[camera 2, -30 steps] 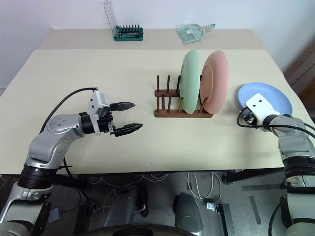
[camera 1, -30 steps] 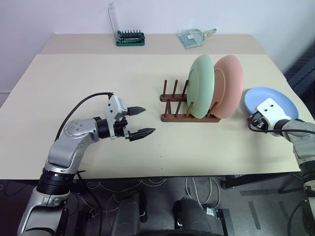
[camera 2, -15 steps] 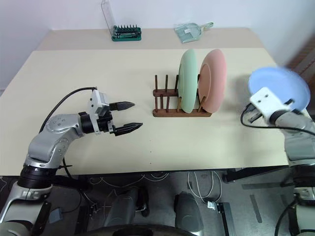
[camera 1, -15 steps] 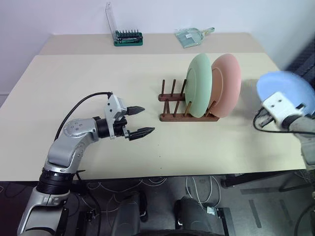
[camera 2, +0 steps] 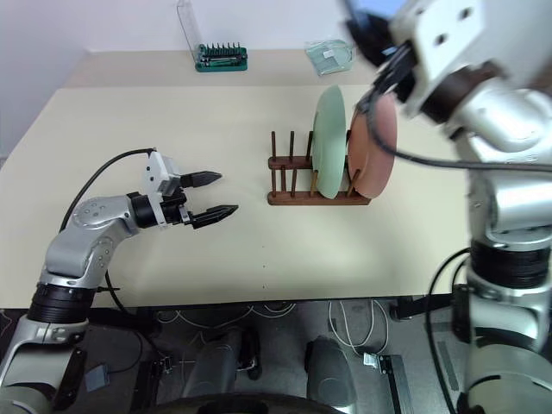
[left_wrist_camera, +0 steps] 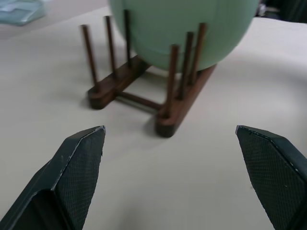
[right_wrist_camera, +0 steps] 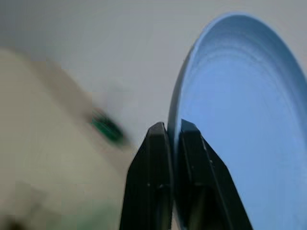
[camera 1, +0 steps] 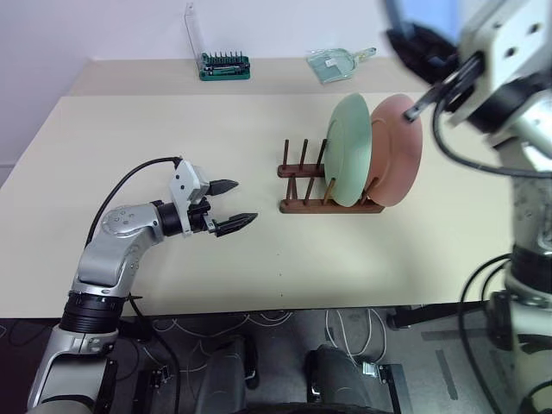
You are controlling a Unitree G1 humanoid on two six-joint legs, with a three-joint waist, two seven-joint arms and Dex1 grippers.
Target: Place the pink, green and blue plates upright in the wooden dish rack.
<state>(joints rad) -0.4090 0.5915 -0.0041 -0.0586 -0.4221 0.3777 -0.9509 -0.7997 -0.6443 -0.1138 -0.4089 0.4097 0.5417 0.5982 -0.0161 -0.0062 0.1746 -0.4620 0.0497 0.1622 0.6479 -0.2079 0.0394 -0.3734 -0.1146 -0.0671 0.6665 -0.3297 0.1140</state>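
A pale beige table [camera 1: 129, 129] with a second, narrower table top butted along its far edge. On the near top, right of centre, stands a dark wooden dish rack [camera 1: 323, 185]. On the far strip lie a green screwdriver-bit case [camera 1: 226, 65] with its clear lid raised and, well to its right, a clear plastic packet [camera 1: 335, 65]

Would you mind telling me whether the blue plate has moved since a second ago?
Yes. The blue plate, pinched at its rim by the right gripper, has left the table beside the wooden dish rack and now rides high above the racked plates.
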